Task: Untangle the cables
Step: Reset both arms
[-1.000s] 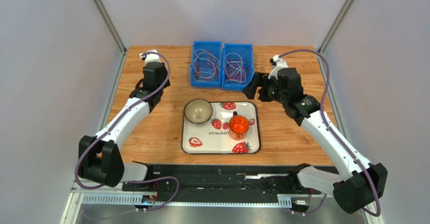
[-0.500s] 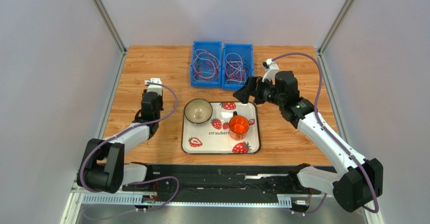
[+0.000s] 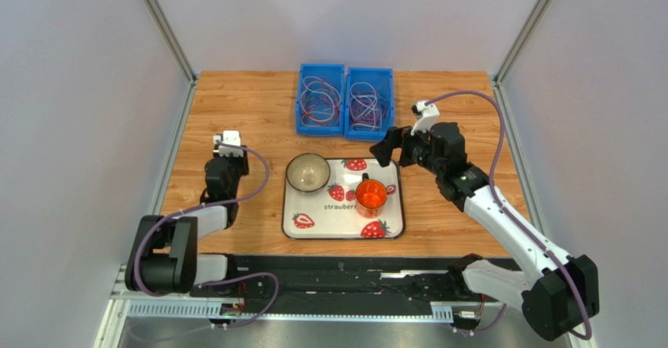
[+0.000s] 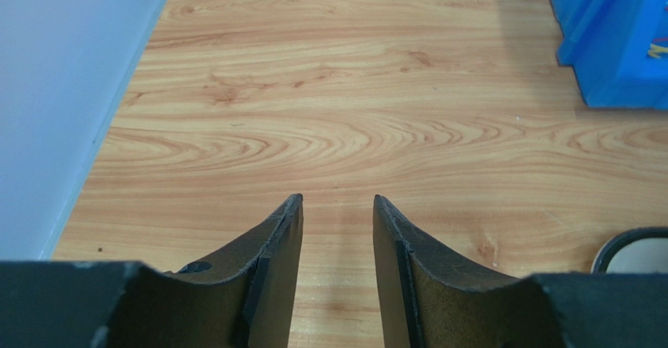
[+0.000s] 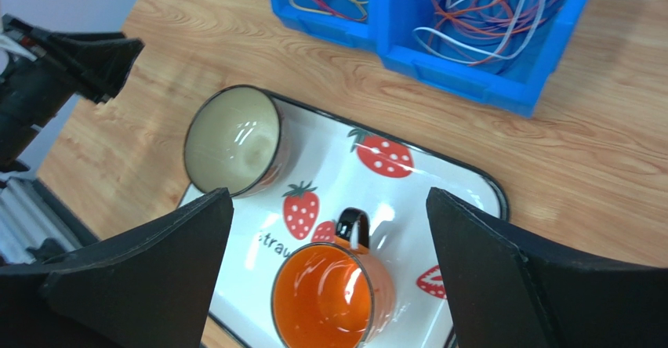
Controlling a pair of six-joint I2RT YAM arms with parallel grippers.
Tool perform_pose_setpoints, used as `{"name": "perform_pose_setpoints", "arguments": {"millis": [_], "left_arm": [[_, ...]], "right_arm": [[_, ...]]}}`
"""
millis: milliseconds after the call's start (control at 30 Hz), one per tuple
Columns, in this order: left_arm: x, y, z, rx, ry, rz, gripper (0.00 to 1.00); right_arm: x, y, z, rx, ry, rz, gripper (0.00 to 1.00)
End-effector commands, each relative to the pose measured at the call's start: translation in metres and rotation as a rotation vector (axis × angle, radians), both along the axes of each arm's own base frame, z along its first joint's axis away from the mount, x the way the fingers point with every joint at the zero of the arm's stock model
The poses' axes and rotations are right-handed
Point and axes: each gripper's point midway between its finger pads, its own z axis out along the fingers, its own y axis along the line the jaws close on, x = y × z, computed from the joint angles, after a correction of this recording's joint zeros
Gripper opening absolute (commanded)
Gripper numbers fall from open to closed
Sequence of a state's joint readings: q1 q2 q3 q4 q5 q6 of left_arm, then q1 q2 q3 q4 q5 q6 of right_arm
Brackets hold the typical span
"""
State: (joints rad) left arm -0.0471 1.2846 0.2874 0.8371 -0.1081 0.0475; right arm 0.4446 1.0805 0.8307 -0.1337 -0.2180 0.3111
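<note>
Thin red, orange and white cables [image 3: 321,99] are found coiled inside two blue plastic bins [image 5: 470,81] at the far middle of the light wooden tabletop [image 3: 243,105]. The tabletop is enclosed by plain grey walls [image 3: 78,89].

Left gripper [image 4: 337,199]: partly spread, nothing between.
Right gripper [image 5: 329,197]: spread wide, empty, held over the strawberry-print tray [image 3: 329,222].

Against a second ago, the left arm is drawn back nearward and the right gripper is about where it was.
</note>
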Motion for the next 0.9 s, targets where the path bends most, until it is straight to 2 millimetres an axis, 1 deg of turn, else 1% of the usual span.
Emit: {"name": "perform_pose_setpoints", "arguments": {"millis": [0,33,67,100,133,167,200,233,333,367,433,467,533,567,600,667,700,733,767,800,833,867], "left_arm": [[0.007,-0.013,0.024,-0.024,-0.103,-0.075,0.48],[0.005,-0.013,0.022,-0.026,-0.117,-0.075,0.48],[0.006,-0.011,0.024,-0.025,-0.129,-0.064,0.94],[0.004,-0.01,0.019,-0.027,-0.099,-0.059,0.99],[0.005,-0.011,0.021,-0.027,-0.094,-0.063,0.99],[0.005,-0.01,0.02,-0.027,-0.094,-0.06,0.99],[0.006,-0.011,0.023,-0.026,-0.115,-0.064,0.99],[0.006,-0.011,0.023,-0.026,-0.114,-0.064,0.99],[0.006,-0.011,0.021,-0.026,-0.105,-0.062,0.99],[0.006,-0.011,0.022,-0.027,-0.106,-0.062,0.99],[0.006,-0.011,0.022,-0.026,-0.108,-0.062,0.99],[0.006,-0.01,0.022,-0.027,-0.108,-0.061,0.99],[0.006,-0.011,0.022,-0.026,-0.106,-0.064,0.99],[0.006,-0.011,0.022,-0.026,-0.108,-0.062,0.99],[0.006,-0.011,0.022,-0.026,-0.108,-0.062,0.99],[0.006,-0.011,0.022,-0.026,-0.106,-0.062,0.99],[0.006,-0.011,0.022,-0.026,-0.106,-0.064,0.99],[0.006,-0.011,0.022,-0.026,-0.108,-0.064,0.99],[0.006,-0.011,0.022,-0.026,-0.108,-0.062,0.99],[0.006,-0.011,0.022,-0.026,-0.108,-0.062,0.99],[0.006,-0.011,0.022,-0.026,-0.106,-0.064,0.99],[0.006,-0.011,0.022,-0.026,-0.108,-0.062,0.99]], "right_arm": [[0.017,-0.031,0.012,-0.074,-0.115,-0.169,1.0],[0.017,-0.035,0.01,-0.094,-0.113,-0.183,1.0],[0.021,-0.046,0.007,-0.14,-0.124,-0.224,1.0],[0.022,-0.058,0.002,-0.191,-0.121,-0.271,1.0],[0.023,-0.067,-0.004,-0.21,-0.113,-0.316,1.0],[0.027,-0.081,-0.007,-0.242,-0.115,-0.385,1.0],[0.027,-0.087,-0.007,-0.251,-0.123,-0.406,1.0],[0.028,-0.095,-0.012,-0.272,-0.122,-0.427,1.0],[0.032,-0.113,-0.008,-0.342,-0.166,-0.485,1.0],[0.032,-0.125,-0.009,-0.384,-0.172,-0.529,1.0],[0.032,-0.138,-0.009,-0.402,-0.175,-0.584,1.0],[0.032,-0.14,-0.014,-0.414,-0.185,-0.575,1.0],[0.03,-0.147,-0.014,-0.416,-0.226,-0.576,1.0],[0.027,-0.151,-0.027,-0.428,-0.226,-0.586,1.0],[0.029,-0.157,-0.023,-0.45,-0.279,-0.595,1.0],[0.029,-0.171,-0.015,-0.44,-0.342,-0.661,1.0],[0.024,-0.179,-0.031,-0.477,-0.334,-0.673,1.0],[0.022,-0.187,-0.033,-0.483,-0.344,-0.71,1.0],[0.022,-0.195,-0.025,-0.464,-0.387,-0.765,1.0],[0.018,-0.199,-0.037,-0.478,-0.386,-0.774,1.0],[0.017,-0.205,-0.041,-0.488,-0.394,-0.789,1.0],[0.019,-0.205,-0.038,-0.46,-0.424,-0.797,1.0]]}}
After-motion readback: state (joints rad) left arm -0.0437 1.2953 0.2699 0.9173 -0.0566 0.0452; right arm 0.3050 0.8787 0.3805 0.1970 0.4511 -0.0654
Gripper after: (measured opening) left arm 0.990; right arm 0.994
